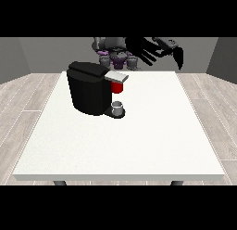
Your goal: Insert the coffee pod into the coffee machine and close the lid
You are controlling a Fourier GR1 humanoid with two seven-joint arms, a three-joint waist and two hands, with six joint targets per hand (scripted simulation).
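At the foot of the coffee machine [90,87], a little left of the frame's centre, I see a small grey cup-shaped thing [118,107] sitting on the machine's dark base plate; I take it for a grey thing only, since I cannot tell whether it is the coffee pod. Just above it, under the machine's head, sits a red thing at the machine [117,87], and over that a light grey lid [116,76] juts out to the right, lying nearly level. The machine itself is a black block standing on the upper left part of the white table [152,145]. Further out, at the frame's upper right and beyond the table's far edge, I see the hand at the view's right [149,50] raised in the air, its dark fingers spread and straight, holding nothing and well apart from the machine. The robot's torso [115,55] shows small at the top centre. The other hand I cannot make out.
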